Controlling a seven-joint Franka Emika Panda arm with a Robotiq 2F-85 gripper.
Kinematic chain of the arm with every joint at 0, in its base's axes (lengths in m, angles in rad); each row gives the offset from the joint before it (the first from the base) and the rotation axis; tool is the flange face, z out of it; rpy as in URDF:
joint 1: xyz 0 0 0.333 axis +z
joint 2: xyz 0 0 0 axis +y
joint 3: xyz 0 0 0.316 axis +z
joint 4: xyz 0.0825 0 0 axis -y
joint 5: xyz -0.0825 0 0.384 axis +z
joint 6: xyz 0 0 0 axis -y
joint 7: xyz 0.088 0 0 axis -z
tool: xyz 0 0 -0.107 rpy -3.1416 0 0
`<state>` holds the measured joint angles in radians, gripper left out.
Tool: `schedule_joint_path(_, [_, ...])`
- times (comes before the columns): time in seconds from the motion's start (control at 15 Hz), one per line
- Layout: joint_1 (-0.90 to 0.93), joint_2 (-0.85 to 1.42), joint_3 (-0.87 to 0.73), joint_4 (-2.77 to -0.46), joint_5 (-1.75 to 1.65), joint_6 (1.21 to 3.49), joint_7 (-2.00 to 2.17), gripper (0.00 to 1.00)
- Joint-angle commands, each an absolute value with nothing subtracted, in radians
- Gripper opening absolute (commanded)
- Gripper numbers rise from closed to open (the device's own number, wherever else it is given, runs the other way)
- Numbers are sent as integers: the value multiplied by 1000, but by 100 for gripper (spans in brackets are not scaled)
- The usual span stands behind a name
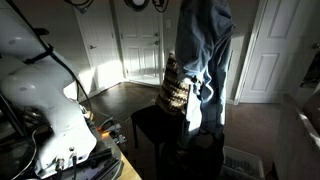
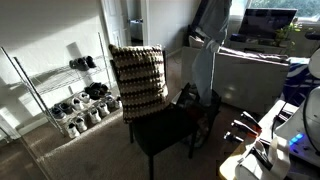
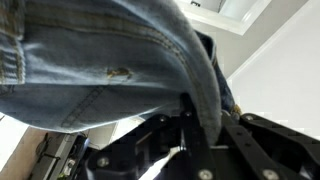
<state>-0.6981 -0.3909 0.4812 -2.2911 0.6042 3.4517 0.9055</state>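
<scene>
Denim jeans (image 3: 110,55), faded blue, tan seam stitching, hang limp by black chair (image 2: 165,132); fingers (image 3: 189,118) pinch fabric.

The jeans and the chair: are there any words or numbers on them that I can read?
None: no word, number or sign can be read in any view.
jeans: only stitching and a small rivet, no label showing.
chair: a woven pattern on its back, no letters.
shoes on the rack: too small and blurred to show any brand.
</scene>
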Motion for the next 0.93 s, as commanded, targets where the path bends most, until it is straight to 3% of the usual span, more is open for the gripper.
schedule_joint_path(0.0, [-597,-425,378,-2355,565,3463,936,2])
schedule_joint_path(0.4, [-470,-451,237,-2459,521,3463,913,2])
schedule_joint_path(0.87, [-192,-541,-11,-2635,475,3425,749,2])
